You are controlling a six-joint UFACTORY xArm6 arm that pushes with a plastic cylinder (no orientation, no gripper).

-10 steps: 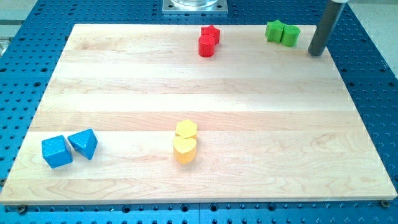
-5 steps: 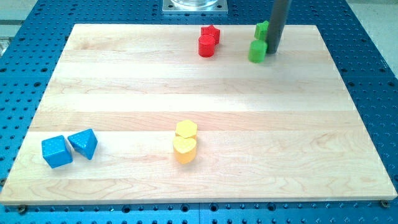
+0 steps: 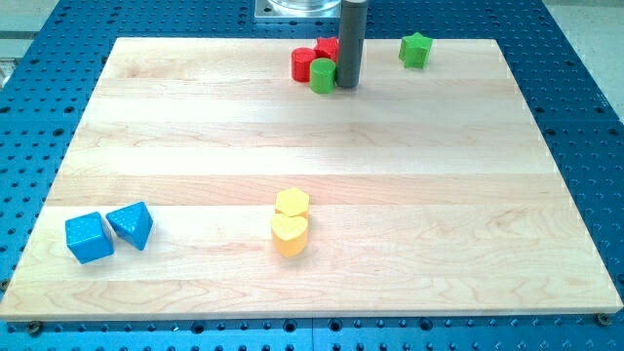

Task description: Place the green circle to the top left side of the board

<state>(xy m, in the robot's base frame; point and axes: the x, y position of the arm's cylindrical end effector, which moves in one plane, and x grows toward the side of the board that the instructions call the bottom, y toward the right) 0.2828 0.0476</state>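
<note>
The green circle (image 3: 323, 75) lies near the board's top edge, a little right of centre. My tip (image 3: 347, 85) touches its right side. The rod rises straight up from there and hides part of a red star (image 3: 329, 48) behind it. A red circle (image 3: 304, 64) touches the green circle's left side. A green star (image 3: 415, 50) sits alone to the right, near the board's top edge.
A yellow hexagon (image 3: 292, 204) and a yellow heart (image 3: 290, 235) sit together low in the middle. A blue cube (image 3: 89, 237) and a blue triangular block (image 3: 132, 224) sit at the bottom left. A metal mount (image 3: 297, 8) stands above the top edge.
My tip has swept left along the top of the board, pushing the green circle away from the green star and into the red circle, which has shifted left.
</note>
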